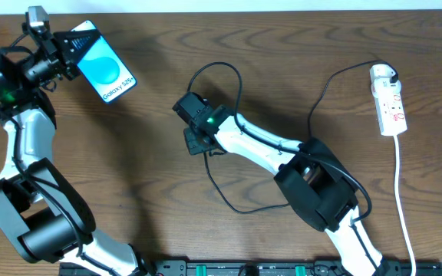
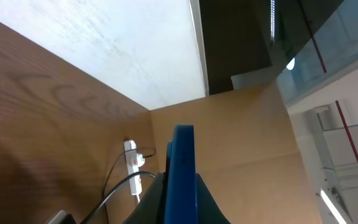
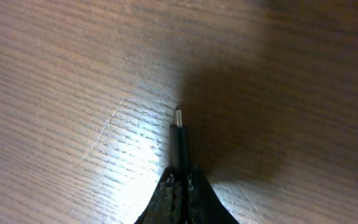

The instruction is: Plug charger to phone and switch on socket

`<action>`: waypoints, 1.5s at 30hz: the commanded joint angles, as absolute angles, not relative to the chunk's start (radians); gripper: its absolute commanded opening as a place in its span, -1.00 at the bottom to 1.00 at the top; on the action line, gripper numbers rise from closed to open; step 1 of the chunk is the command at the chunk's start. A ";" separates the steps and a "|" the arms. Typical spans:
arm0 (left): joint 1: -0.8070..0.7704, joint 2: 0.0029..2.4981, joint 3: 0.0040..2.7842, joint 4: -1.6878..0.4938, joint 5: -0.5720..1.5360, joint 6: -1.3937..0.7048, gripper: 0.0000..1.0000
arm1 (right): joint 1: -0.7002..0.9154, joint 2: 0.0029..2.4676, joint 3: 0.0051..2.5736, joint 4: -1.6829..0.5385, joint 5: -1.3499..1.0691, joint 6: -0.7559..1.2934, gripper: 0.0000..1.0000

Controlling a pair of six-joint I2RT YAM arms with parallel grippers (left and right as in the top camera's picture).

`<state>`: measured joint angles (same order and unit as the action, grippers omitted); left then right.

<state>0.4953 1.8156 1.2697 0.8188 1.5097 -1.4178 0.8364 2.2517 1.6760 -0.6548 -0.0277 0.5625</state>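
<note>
The phone [image 1: 106, 69], blue screen reading "Galaxy S25+", is held off the table at the far left by my left gripper [image 1: 71, 47], which is shut on its edge. In the left wrist view the phone [image 2: 182, 168] stands edge-on between the jaws [image 2: 182, 208]. My right gripper [image 1: 198, 144] at mid-table is shut on the charger's plug; its thin black cable [image 1: 218, 64] loops round the arm. In the right wrist view the plug tip [image 3: 179, 130] sticks out of the shut fingers [image 3: 180, 180] just above the wood. The white socket [image 1: 390, 103] lies far right with the white adapter [image 1: 384, 74] in it.
The socket's white cord [image 1: 402, 199] runs down to the front edge at the right. The socket also shows far off in the left wrist view [image 2: 132, 165], with a black cable [image 2: 114, 190] in front of it. A black rail [image 1: 244, 268] lines the front edge.
</note>
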 commanded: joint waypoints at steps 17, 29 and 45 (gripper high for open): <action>0.415 1.793 1.279 0.828 1.496 -1.430 -0.85 | 0.447 2.278 1.693 -0.508 -1.562 0.003 -0.98; 0.302 1.794 1.279 0.731 1.386 -1.135 -0.85 | 0.542 2.278 1.693 -0.374 -1.562 0.080 -0.98; 0.295 1.794 1.279 0.419 1.285 -0.849 -0.85 | 0.557 2.278 1.693 0.024 -1.562 0.451 -0.98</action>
<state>0.2935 1.8156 1.2682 0.4145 1.2911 -0.8978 0.5575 2.2681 1.6817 0.0090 -1.5410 0.3573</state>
